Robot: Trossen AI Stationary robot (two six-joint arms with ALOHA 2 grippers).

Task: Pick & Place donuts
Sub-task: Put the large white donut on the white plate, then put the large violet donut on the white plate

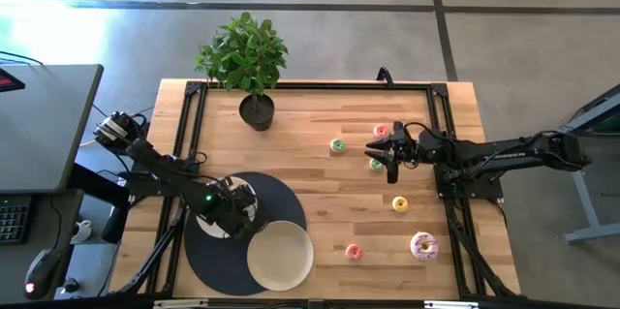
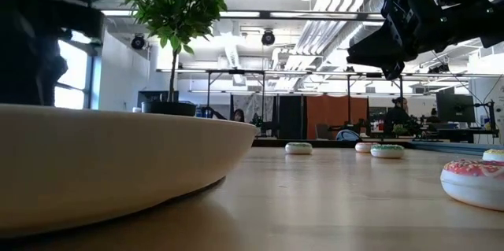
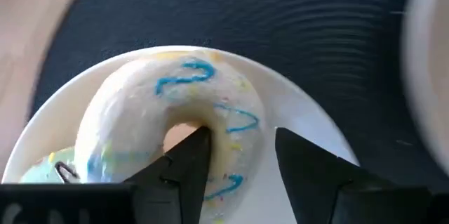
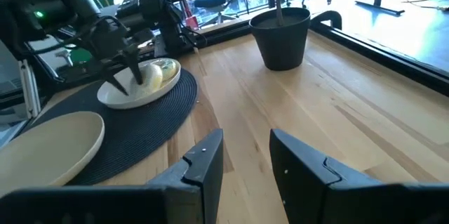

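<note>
The left gripper (image 3: pixel 235 157) stands low over a small white plate (image 3: pixel 309 119) on the dark round mat (image 1: pixel 199 251), at about seven o'clock on the table. Its fingers are parted, one inside the hole of a white donut with blue squiggles (image 3: pixel 175 108) and the other outside the ring; whether they press on it cannot be told. That donut lies on the plate, touching a pale blue donut (image 3: pixel 45 168) just beside it. A larger cream plate (image 1: pixel 280 255) sits at the mat's five o'clock edge and carries nothing visible. The right gripper (image 1: pixel 381 157) hangs above the table at about three o'clock, fingers apart and holding nothing, over a green donut (image 1: pixel 375 165). Loose donuts remain on the wood: a second green donut (image 1: pixel 337 145) and a pink donut (image 1: pixel 382 131) near the right gripper, a yellow donut (image 1: pixel 399 203) toward four o'clock, and an orange-pink donut (image 1: pixel 354 251) and a lilac donut (image 1: pixel 423 245) toward five o'clock. A potted plant (image 1: pixel 249 62) stands at twelve o'clock. Judgement: the left arm is at the point of setting down on the plate, or about to regrip; the right arm is lining up a pick. The next move calls for the right gripper to descend squarely astride the green donut's ring and close, while the left lifts clear without dragging the white donut.
</note>
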